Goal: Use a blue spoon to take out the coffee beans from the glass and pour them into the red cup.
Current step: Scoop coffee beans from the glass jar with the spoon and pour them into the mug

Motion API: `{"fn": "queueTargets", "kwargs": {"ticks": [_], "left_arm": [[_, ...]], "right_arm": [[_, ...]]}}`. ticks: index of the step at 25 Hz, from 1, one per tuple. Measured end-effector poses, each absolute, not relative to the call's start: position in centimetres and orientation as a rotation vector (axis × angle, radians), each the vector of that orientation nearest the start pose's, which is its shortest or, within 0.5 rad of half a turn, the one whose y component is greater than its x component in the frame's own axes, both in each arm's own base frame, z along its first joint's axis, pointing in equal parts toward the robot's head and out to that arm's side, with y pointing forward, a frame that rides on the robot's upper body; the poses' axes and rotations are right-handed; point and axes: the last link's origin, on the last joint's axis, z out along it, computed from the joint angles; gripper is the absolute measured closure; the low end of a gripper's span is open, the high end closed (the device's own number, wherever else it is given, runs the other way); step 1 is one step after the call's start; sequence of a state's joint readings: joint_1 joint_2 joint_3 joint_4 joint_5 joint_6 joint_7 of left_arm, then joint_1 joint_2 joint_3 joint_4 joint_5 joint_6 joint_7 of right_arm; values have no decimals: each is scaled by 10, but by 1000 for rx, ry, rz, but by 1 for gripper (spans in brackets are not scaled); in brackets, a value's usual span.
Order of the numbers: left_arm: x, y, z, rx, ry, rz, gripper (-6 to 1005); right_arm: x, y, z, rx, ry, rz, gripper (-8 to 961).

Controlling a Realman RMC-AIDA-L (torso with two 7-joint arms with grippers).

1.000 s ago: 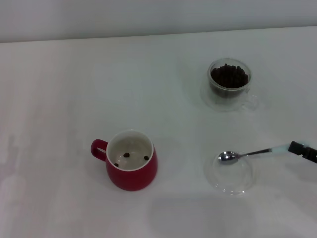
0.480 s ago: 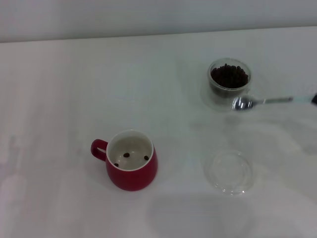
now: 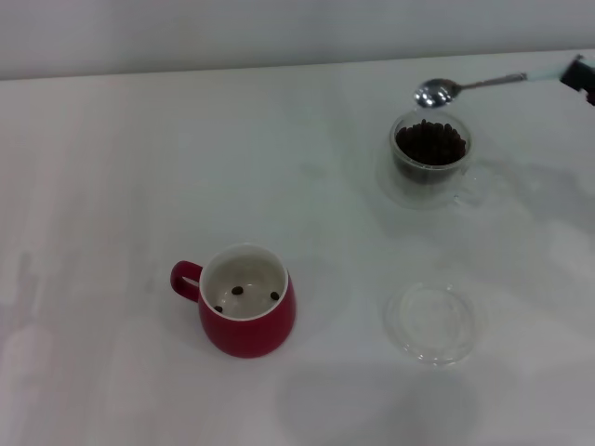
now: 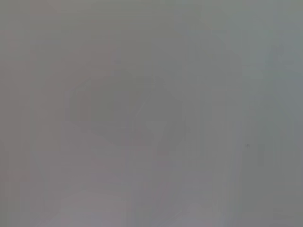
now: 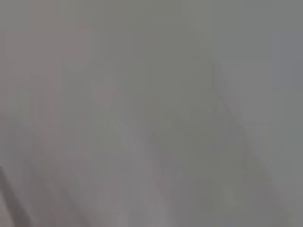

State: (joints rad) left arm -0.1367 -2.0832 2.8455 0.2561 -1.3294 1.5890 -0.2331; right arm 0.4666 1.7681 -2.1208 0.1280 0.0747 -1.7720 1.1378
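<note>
In the head view the glass stands at the back right, holding a heap of coffee beans. The blue spoon hangs level in the air just beyond the glass, with its metal bowl over the far rim and its pale handle running to the right edge. My right gripper shows only as a dark tip at the right edge, shut on the spoon's handle. The red cup stands at the front centre-left with three loose beans inside. The left gripper is out of view. Both wrist views show only grey blur.
A flat shallow clear round dish lies on the white table at the front right, in front of the glass. The table's far edge meets a pale wall.
The spoon has risen from the clear dish at the front right and travelled back past the glass; it now hangs above the glass's far rim. The dish is left without the spoon.
</note>
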Motion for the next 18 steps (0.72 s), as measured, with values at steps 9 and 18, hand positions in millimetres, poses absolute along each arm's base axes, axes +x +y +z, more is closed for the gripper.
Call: {"fn": "queueTargets", "kwargs": {"ticks": [9, 18], "left_arm": [[-348, 206, -18, -1436, -635, -913, 266], [-349, 209, -21, -1447, -653, -902, 266]], "right_arm": [[337, 320, 111, -2178, 630, 1011, 813], [354, 323, 101, -2190, 674, 831, 814]]}}
